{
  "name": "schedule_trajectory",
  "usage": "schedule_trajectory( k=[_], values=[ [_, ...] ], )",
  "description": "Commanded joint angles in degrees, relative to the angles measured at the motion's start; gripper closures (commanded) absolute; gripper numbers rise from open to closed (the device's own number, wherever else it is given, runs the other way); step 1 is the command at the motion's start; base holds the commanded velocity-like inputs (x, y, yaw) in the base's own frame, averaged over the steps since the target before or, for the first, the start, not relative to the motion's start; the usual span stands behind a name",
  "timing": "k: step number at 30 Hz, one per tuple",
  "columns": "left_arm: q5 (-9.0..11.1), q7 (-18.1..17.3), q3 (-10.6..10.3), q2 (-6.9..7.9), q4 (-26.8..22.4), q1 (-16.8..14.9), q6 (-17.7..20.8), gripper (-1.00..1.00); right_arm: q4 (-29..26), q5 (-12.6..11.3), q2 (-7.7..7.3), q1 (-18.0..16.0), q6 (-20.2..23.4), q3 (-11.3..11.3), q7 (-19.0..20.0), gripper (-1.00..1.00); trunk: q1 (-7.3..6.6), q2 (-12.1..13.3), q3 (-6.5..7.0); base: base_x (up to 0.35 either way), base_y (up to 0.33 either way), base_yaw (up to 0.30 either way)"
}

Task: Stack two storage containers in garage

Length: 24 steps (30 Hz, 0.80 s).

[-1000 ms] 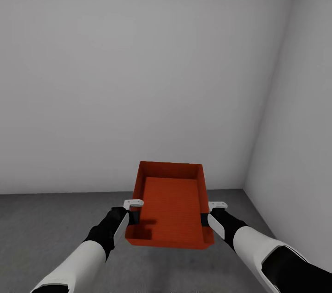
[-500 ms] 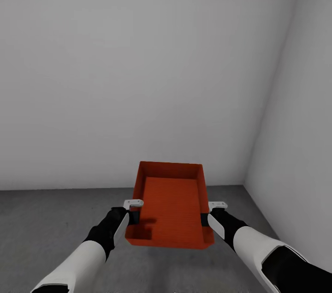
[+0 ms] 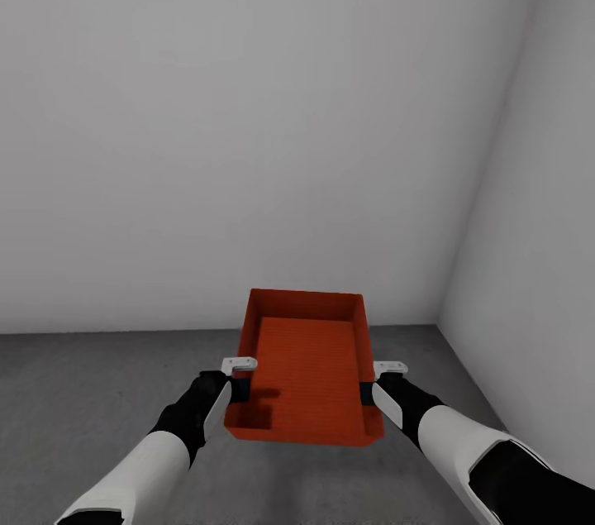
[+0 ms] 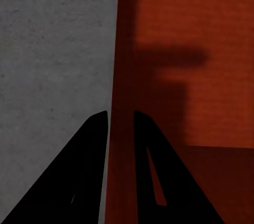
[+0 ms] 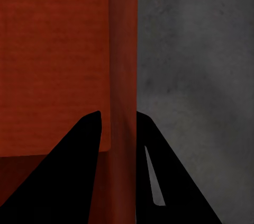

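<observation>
The orange-red rectangular open-top plastic container (image 3: 306,368) hangs level above the dark grey mottled concrete floor (image 3: 74,393) of the garage, at about 6 o'clock in the head view, short of the plain grey-white wall (image 3: 248,120) at 12 o'clock. To set it down well, both arms should descend together, keeping the rim flat, and let go only once the base rests fully on the concrete. The left gripper (image 4: 120,115) is nearly closed, its two black fingers pinching the container's left wall between them. The right gripper (image 5: 119,114) pinches the right wall likewise, one finger inside, one outside.
</observation>
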Motion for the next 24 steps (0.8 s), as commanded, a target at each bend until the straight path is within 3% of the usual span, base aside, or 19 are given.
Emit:
schedule_trajectory(
  k=[1, 24],
  values=[
    [-2.20, 3.82, 0.67, -0.01, -0.79, -0.07, 0.54, 1.00, -0.12, -2.16, -0.04, 0.01, 0.13, 2.91, -0.33, 1.00, 0.23, -0.49, -0.37, 0.000, 0.000, 0.000],
    [-2.21, 3.82, 0.67, -0.01, -0.79, -0.07, 0.54, 1.00, -0.12, -2.16, 0.05, 0.01, 0.11, 2.86, -0.33, 1.00, 5.29, -9.71, -6.61, 0.000, 0.000, 0.000]
  ],
)
